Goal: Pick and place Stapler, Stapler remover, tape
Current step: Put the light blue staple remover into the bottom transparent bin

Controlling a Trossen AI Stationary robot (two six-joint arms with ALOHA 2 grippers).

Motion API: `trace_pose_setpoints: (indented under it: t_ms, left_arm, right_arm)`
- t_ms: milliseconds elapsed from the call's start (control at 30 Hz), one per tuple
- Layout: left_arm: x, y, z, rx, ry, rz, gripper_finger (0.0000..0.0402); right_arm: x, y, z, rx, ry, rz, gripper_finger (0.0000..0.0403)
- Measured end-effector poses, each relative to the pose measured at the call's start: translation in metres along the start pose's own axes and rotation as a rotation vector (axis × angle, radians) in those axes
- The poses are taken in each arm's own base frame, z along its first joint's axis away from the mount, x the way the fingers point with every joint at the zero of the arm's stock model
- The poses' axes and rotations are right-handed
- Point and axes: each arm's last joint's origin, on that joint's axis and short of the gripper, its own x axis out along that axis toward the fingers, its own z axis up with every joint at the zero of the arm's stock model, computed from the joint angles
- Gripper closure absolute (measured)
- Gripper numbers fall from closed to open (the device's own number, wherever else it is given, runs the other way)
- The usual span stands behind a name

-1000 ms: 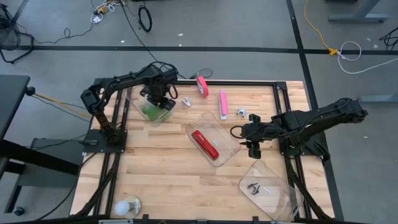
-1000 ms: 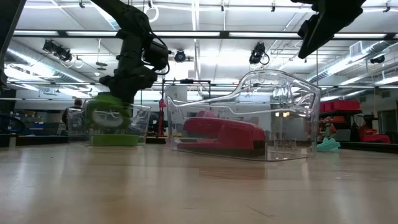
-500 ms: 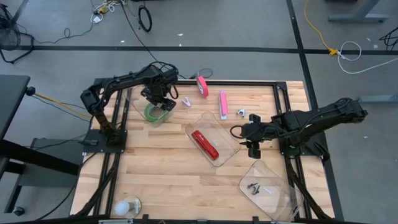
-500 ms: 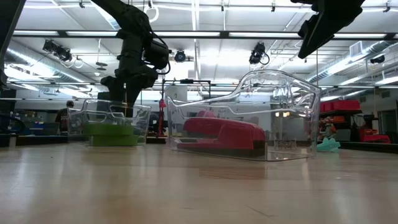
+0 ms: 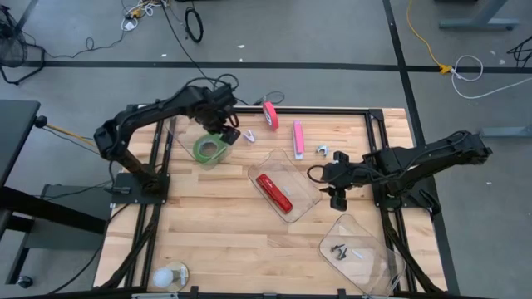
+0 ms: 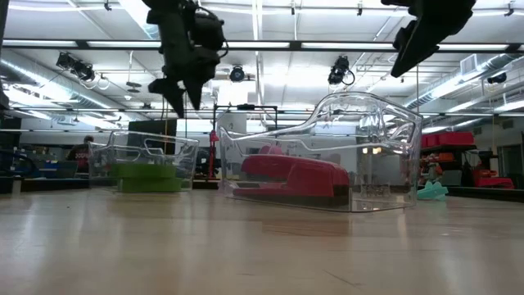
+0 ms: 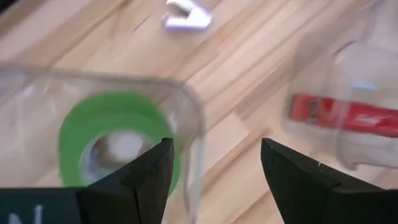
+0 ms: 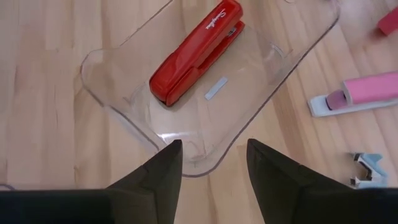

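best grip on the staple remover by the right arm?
Staple remover lies on bare wood beside the pink stapler, clear of the trays. Probably come straight down with the right pincer and close across its narrow body; the shape is too small to judge further.

Small parts in corner tray [image 5: 356,242] unidentifiable.

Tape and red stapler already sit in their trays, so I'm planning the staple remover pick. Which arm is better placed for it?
Right, probably. The right pincer hangs open beside the staple remover; its wrist view shows the remover close by. The left pincer is open above the green tape, farther away.
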Motion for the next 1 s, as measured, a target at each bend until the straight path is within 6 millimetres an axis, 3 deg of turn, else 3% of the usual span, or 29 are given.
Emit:
trace_pose_setpoints:
  t_ms: [333,733,1000]
  left_arm:
    - [0.001,-0.029,0.005,0.094,-0.142,-0.080,0.0158]
    - [0.002,-0.043,-0.001,0.163,-0.141,-0.084,0.0158]
    - [0.002,-0.048,-0.003,0.178,-0.139,-0.087,0.0158]
  right_arm:
    - [0.003,-0.019,0.001,0.072,0.052,-0.027,0.0222]
    - [0.003,-0.053,-0.012,0.095,0.230,-0.181,0.0222]
    - [0.005,-0.071,-0.018,0.094,0.351,-0.180,0.0206]
